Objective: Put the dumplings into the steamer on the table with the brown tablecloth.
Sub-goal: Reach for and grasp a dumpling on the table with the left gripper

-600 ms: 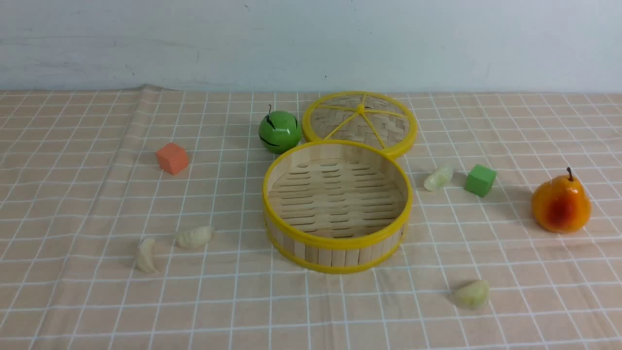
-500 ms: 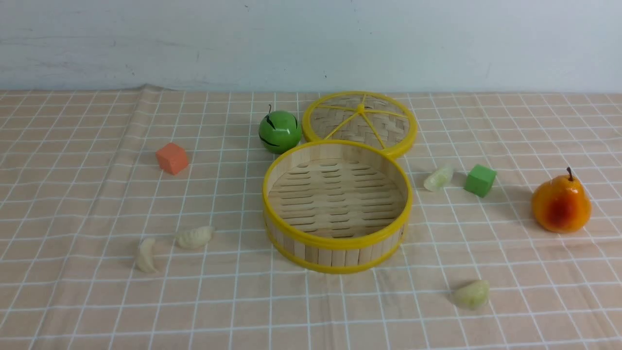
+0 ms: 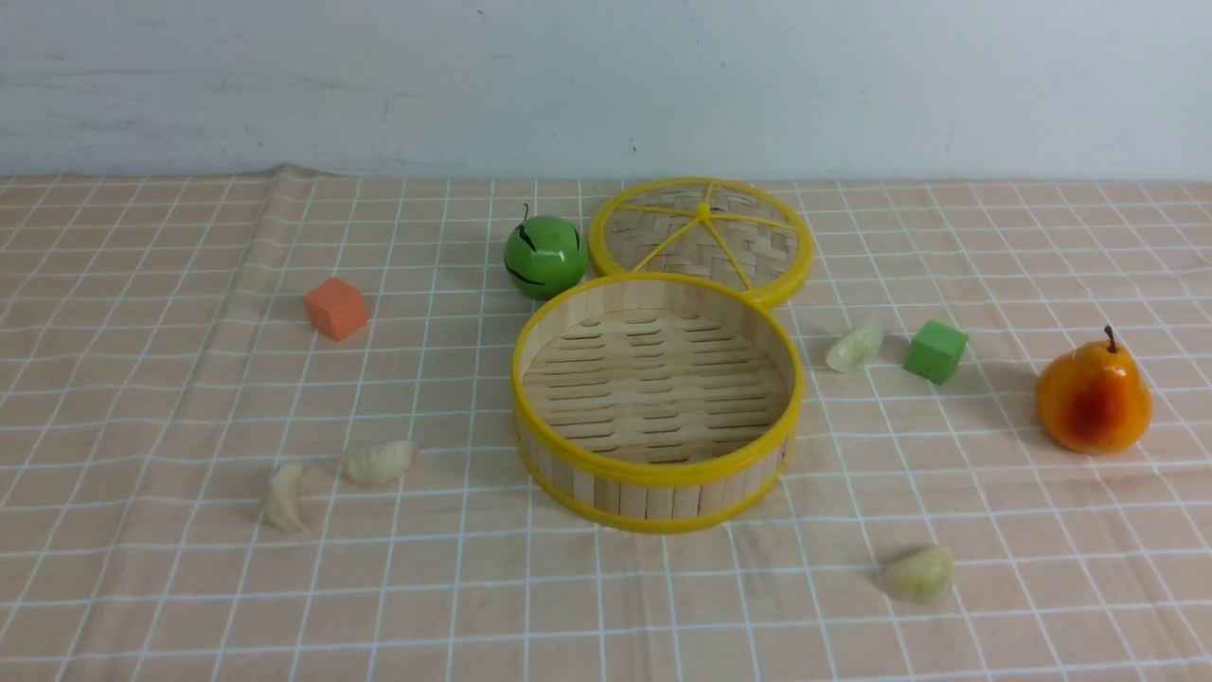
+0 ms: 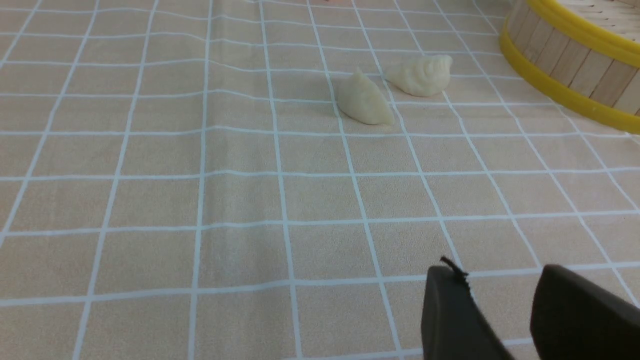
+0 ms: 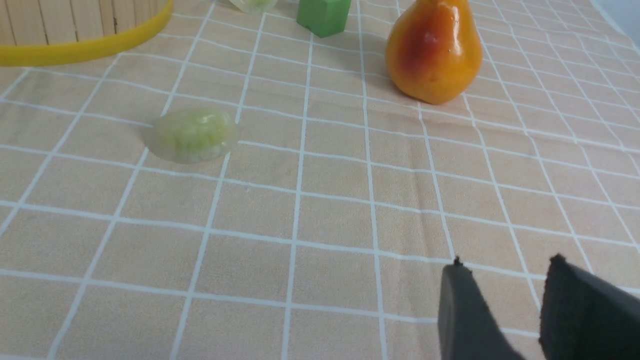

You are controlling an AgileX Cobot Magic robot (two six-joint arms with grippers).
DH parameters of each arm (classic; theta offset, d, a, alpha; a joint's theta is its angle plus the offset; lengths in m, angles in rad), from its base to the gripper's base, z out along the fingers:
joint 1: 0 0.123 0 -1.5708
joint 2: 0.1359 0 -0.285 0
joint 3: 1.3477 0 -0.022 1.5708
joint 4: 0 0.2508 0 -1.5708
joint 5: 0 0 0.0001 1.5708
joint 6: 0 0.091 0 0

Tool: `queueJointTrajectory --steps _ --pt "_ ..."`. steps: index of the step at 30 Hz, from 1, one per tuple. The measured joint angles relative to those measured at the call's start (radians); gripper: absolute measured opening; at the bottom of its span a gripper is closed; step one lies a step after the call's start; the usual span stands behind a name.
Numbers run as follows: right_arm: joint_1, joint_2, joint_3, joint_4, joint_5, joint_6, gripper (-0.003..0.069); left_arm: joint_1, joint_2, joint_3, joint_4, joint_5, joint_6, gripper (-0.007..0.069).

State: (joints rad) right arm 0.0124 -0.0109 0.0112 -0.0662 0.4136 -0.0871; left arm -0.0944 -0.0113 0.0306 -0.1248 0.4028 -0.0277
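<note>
The steamer (image 3: 656, 474) stood at mid-table, its far rim touching one flat lid (image 3: 701, 232). All four dumplings lay outside it on the brown tablecloth (image 3: 142, 379).

The two white ones lay at near left: the nearer white dumpling (image 3: 284, 497) just beside the farther white dumpling (image 3: 379, 462).

Of the two greenish ones, the far green dumpling (image 3: 855, 348) lay right of the steamer, just beside one green cube (image 3: 935, 351). The near green dumpling (image 3: 918, 573) lay alone at near right.

Also counted were one green watermelon (image 3: 544, 256), one orange cube (image 3: 335, 308) and one pear (image 3: 1094, 398).

Open cloth ran along the near edge and the left flank.

The left gripper (image 4: 495, 272) hung low, jaws parted and grasping nothing, with the white pair ahead and well apart from it. The right gripper (image 5: 505, 265) did likewise, well short of the near green dumpling.
</note>
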Motion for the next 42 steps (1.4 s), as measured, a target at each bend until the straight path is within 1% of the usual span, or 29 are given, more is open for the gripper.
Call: queueJointTrajectory --steps 12,16,19,22,26,29,31,32,34,35,38,39,41,42 --pt "0.0 0.0 0.0 -0.001 0.0 0.0 0.024 0.0 0.0 0.0 0.008 -0.001 0.001 0.0238" --pt "0.0 0.0 0.0 -0.032 0.0 0.001 0.024 0.0 0.0 0.0 0.014 -0.023 0.002 0.0238" --pt "0.0 0.0 0.0 -0.056 0.0 0.001 0.024 0.0 0.0 0.0 0.015 -0.061 0.002 0.0238" --pt "0.0 0.0 0.0 -0.063 0.0 0.001 0.024 0.0 0.0 0.0 0.015 -0.175 0.002 0.0238" --pt "0.0 0.0 0.0 -0.088 0.0 0.001 0.024 0.0 0.0 0.0 0.015 -0.284 0.002 0.0238" --pt "0.0 0.0 0.002 -0.146 -0.016 0.001 0.024 0.0 0.0 0.0 0.015 -0.359 0.002 0.0238" --pt "0.0 0.0 0.009 -0.203 -0.062 0.001 0.024 0.0 0.0 0.0 0.015 -0.429 0.002 0.0238" --pt "0.0 0.0 0.01 -0.208 -0.069 0.001 0.024 0.0 0.0 0.0 0.015 -0.435 0.002 0.0238" --pt "0.0 0.0 0.015 -0.271 -0.204 0.001 0.024 0.0 0.0 0.0 0.016 -0.52 0.002 0.0238" --pt "0.0 0.0 0.015 -0.291 -0.276 0.001 0.024 0.0 0.0 0.0 0.016 -0.552 0.002 0.0238" --pt "0.0 0.0 0.015 -0.323 -0.423 0.001 0.024 0.0 0.0 0.0 0.016 -0.609 0.002 0.0238" --pt "0.0 0.0 0.015 -0.346 -0.504 0.001 0.024 0.0 0.0 0.0 0.016 -0.65 0.002 0.0238" --pt "0.0 0.0 0.015 -0.371 -0.604 0.001 0.024 0.0 0.0 0.0 0.017 -0.696 0.002 0.0238" --pt "0.0 0.0 0.015 -0.374 -0.622 0.001 0.024 0.0 0.0 0.0 0.017 -0.705 0.002 0.0238"
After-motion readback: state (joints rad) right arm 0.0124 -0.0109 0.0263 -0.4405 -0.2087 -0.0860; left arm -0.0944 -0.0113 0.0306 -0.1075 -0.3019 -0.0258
